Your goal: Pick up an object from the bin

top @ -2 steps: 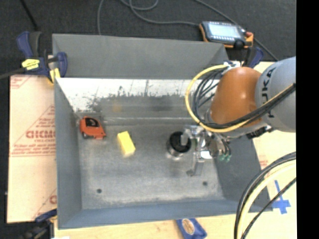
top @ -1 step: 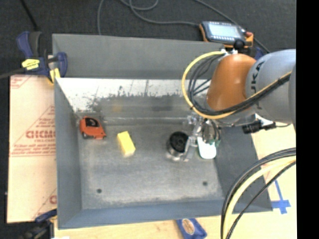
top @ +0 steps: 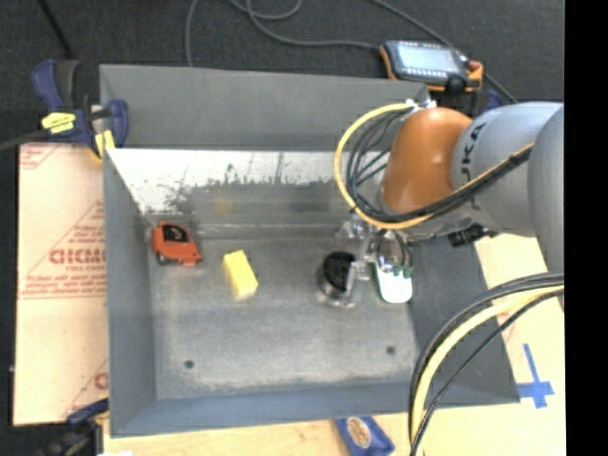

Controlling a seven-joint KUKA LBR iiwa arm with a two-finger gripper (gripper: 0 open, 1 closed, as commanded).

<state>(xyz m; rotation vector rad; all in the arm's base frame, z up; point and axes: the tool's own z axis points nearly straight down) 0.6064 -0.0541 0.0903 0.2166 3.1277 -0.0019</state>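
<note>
Gripper [top: 359, 275] by black round thing [top: 334, 271], yellow block [top: 240, 274] well apart

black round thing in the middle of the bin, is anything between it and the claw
Nothing visible does. The small black round object lies right beside the claw, on its left in the view. The yellow rectangular block and the orange-and-black boxy item lie apart, farther left.

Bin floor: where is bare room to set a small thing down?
The strip of floor toward the view's bottom, below the yellow block and the black round thing, is bare. A smaller gap lies between those two. Crowded: right middle, where the gripper stands beside the black round thing and a white thing.
</note>
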